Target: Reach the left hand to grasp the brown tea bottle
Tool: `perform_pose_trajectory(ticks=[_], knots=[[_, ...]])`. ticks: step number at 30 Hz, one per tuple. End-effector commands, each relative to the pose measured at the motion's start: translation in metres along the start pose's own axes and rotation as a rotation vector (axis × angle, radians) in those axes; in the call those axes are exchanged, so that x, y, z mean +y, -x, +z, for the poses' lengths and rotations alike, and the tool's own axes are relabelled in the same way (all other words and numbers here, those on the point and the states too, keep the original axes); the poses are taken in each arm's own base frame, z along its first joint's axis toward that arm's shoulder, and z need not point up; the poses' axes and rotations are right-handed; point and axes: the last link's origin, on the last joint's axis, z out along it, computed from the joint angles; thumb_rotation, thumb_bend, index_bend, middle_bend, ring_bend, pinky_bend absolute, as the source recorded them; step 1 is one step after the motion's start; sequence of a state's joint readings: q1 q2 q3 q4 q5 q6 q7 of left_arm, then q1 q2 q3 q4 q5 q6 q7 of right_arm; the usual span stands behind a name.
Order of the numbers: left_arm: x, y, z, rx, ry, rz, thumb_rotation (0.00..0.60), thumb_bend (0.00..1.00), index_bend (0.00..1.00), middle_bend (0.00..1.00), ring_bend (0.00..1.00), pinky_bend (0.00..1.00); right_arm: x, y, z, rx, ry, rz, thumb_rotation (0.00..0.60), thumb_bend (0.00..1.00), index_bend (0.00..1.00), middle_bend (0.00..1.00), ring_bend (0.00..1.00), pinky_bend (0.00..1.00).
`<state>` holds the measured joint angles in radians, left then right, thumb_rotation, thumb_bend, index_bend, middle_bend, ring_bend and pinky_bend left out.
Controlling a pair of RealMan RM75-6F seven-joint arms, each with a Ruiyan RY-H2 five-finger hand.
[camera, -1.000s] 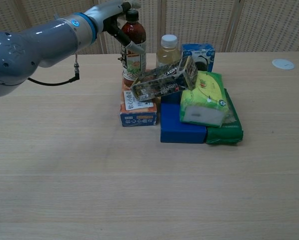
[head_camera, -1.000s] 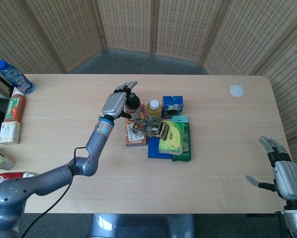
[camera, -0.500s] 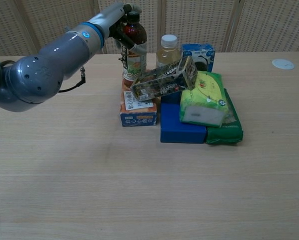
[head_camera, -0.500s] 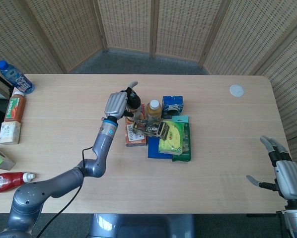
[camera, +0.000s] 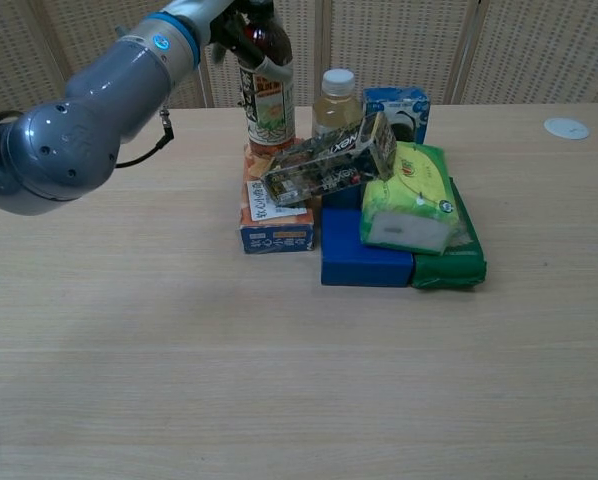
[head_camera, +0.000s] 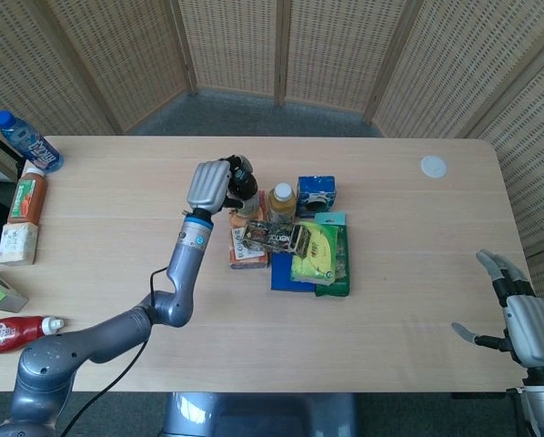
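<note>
The brown tea bottle [head_camera: 246, 188] [camera: 264, 85] has a dark cap and an orange-and-white label, and stands upright at the back left of a cluster of groceries. My left hand [head_camera: 211, 186] [camera: 217, 14] grips its upper part from the left, fingers wrapped around it. In the chest view the bottle's top runs out of the frame and its base sits just above the orange box [camera: 275, 214]. My right hand [head_camera: 519, 316] hangs off the table's near right corner, fingers apart and holding nothing.
Packed beside the bottle are a yellow juice bottle [camera: 336, 101], a blue carton [camera: 398, 108], a clear snack packet [camera: 329, 161], green packets [camera: 411, 203] and a blue box [camera: 363, 262]. A white disc [head_camera: 433, 167] lies far right. Bottles and cartons [head_camera: 26, 197] line the left edge.
My left hand went from open beside the bottle to closed around it. The bottle now sits higher in the chest view than a second ago. The right hand has not moved.
</note>
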<state>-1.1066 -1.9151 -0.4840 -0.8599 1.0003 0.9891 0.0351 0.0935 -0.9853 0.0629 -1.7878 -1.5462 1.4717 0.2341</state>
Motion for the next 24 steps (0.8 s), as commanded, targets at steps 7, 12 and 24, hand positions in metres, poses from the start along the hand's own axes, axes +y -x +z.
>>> perform_pose_trajectory(ticks=[7,12,24], knots=[[0.022,-0.061,0.007,0.108,0.048,0.031,0.6,0.02,0.82,0.92,0.67,0.79,-0.001,0.0,-0.001,0.0,-0.005,-0.003,0.589,0.0,0.0,0.0,0.0,0.0],[0.046,-0.101,0.01,0.175,0.091,0.065,0.6,0.02,0.81,0.92,0.67,0.79,-0.002,0.0,-0.003,-0.001,-0.009,-0.004,0.585,0.0,0.0,0.0,0.0,0.0],[0.101,-0.182,0.013,0.296,0.149,0.148,0.6,0.02,0.81,0.92,0.67,0.79,-0.005,0.0,-0.005,-0.003,-0.022,-0.002,0.587,0.0,0.0,0.0,0.0,0.0]])
